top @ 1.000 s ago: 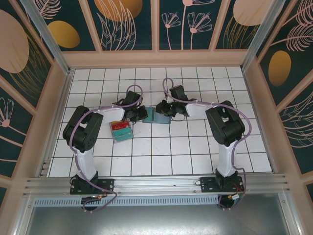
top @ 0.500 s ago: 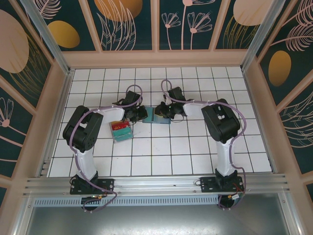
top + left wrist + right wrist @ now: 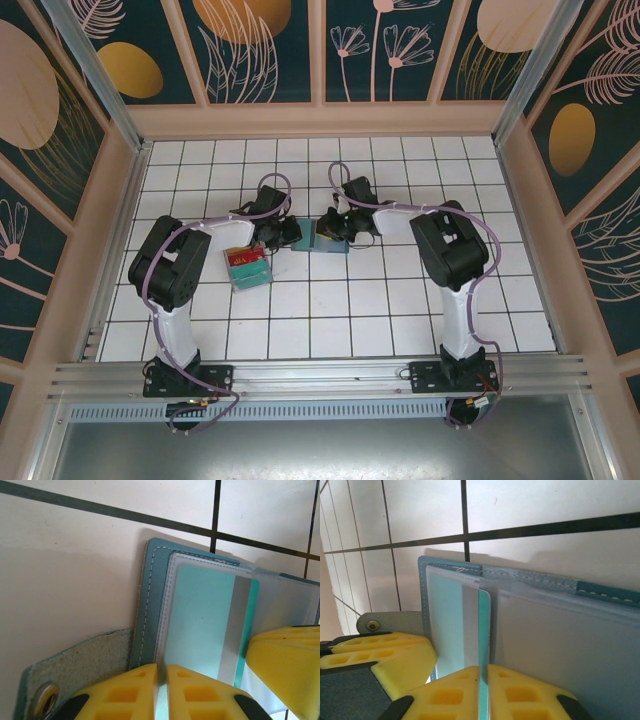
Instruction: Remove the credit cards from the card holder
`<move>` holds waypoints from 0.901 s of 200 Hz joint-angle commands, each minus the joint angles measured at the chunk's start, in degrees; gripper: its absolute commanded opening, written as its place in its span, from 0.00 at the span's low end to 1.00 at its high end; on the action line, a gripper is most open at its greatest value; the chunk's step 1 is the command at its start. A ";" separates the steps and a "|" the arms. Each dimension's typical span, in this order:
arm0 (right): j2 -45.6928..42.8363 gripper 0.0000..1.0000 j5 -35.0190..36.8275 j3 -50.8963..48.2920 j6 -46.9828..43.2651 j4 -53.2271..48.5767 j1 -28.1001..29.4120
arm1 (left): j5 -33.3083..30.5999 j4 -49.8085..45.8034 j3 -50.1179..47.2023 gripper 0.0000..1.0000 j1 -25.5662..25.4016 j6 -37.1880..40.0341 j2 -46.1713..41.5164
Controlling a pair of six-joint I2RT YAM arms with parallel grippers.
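At the middle of the tiled table, the teal card holder [image 3: 324,246] lies open and flat between the two arms. The left gripper [image 3: 287,232] sits at its 9 o'clock edge and the right gripper [image 3: 338,228] over its middle, near the fold. A clear tray [image 3: 247,268] with red contents lies well apart at the holder's 8 o'clock.

In the left wrist view, the yellow fingers [image 3: 122,692] are pressed together on the edge of the holder's clear pocket [image 3: 171,595], just beside the stitched teal border and the snap tab [image 3: 75,665].

In the right wrist view, the fingers [image 3: 520,695] are likewise closed. They pinch the long edge of a mint card [image 3: 451,625] with a grey stripe that sits in that pocket. It cannot be told whether they grip bare plastic or grip through the clear leaf.

The coming move turns on the card's long axis. It runs from 6 to 12 o'clock in the right wrist view, straight out from the jaws. A draw toward 3 o'clock would likely slide the card free. The right arm has the card, and the left arm seems placed to pin the holder.
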 commanded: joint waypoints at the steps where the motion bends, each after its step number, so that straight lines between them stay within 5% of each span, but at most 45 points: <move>1: 1.64 0.12 -0.61 1.55 0.29 -1.16 0.55 | 1.24 -0.17 -0.91 0.15 0.15 -0.78 1.66; 96: 0.49 0.19 8.20 4.56 1.16 -10.48 2.14 | -3.03 -3.86 -0.13 0.09 0.15 -1.64 2.05; 180: 3.15 0.20 3.00 5.76 1.53 -8.21 2.30 | 1.74 -1.58 0.29 0.09 0.08 -0.51 2.58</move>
